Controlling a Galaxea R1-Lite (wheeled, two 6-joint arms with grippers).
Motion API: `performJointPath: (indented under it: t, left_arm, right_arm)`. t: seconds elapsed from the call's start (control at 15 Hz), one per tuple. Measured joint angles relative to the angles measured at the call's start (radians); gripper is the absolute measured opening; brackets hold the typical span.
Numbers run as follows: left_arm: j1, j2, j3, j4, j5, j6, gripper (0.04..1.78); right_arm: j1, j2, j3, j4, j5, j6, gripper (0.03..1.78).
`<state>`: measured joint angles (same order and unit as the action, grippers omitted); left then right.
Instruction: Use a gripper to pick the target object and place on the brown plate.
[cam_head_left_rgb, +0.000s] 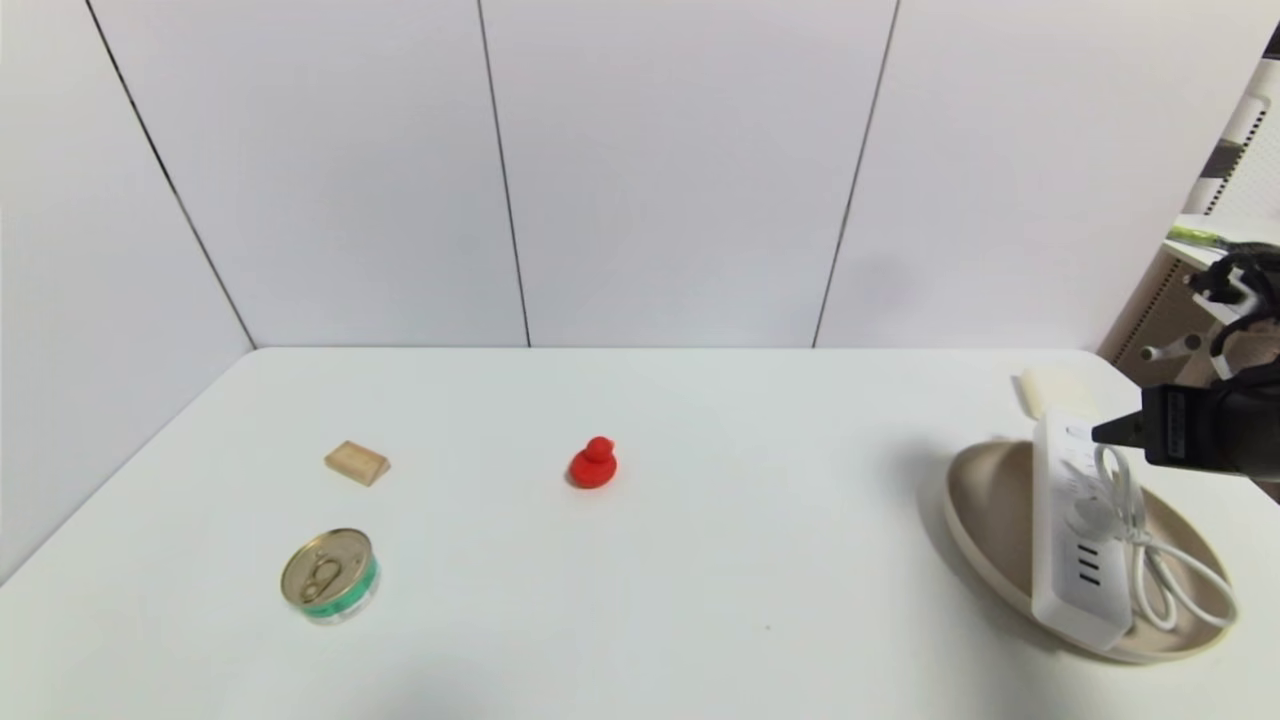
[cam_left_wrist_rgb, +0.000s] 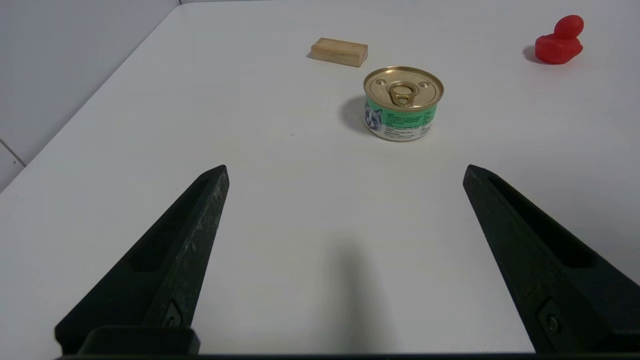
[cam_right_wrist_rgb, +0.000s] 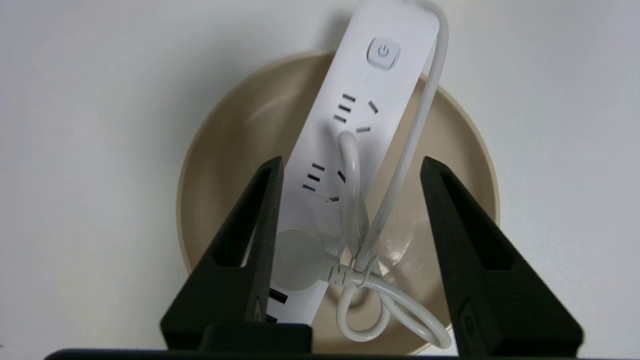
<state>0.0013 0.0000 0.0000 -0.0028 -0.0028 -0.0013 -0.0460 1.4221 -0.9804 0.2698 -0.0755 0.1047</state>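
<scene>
The power strip (cam_right_wrist_rgb: 350, 125) lies across the brown plate (cam_right_wrist_rgb: 230, 150), both ends overhanging the rim because it is longer than the plate is wide, its cord (cam_head_left_rgb: 1150, 560) looped inside. My right gripper (cam_right_wrist_rgb: 350, 167) hovers above it, fingers (cam_right_wrist_rgb: 240, 240) spread wide, gripping nothing (delivery looks finished). My left gripper (cam_left_wrist_rgb: 345, 172) idles open over the surface (cam_left_wrist_rgb: 280, 210).

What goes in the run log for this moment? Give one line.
right gripper: open, above power strip | power strip: across brown plate | left gripper: open, idle | phase: released
</scene>
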Motion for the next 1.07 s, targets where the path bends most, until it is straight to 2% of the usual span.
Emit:
performJointPath:
  t: [0.27, 0.47, 0.6, 0.73, 1.07]
  left_arm:
    - [0.0, 0.0, 0.0, 0.0, 0.0, 0.0, 1.69]
    - [0.0, 0.0, 0.0, 0.0, 0.0, 0.0, 1.69]
    - [0.0, 0.0, 0.0, 0.0, 0.0, 0.0, 1.69]
    - [0.0, 0.0, 0.0, 0.0, 0.0, 0.0, 1.69]
    - [0.0, 0.0, 0.0, 0.0, 0.0, 0.0, 1.69]
  right_arm:
    - [0.019, -0.12, -0.038, -0.052, 0.011, -0.018, 1.28]
    - [0.094, -0.278, -0.034, -0.051, 0.02, -0.033, 1.42]
    - [0.14, -0.412, 0.013, -0.005, 0.046, -0.063, 1.49]
    - [0.149, -0.54, 0.139, 0.007, 0.079, -0.116, 1.54]
    - [0.11, -0.924, 0.581, -0.108, 0.128, -0.184, 1.62]
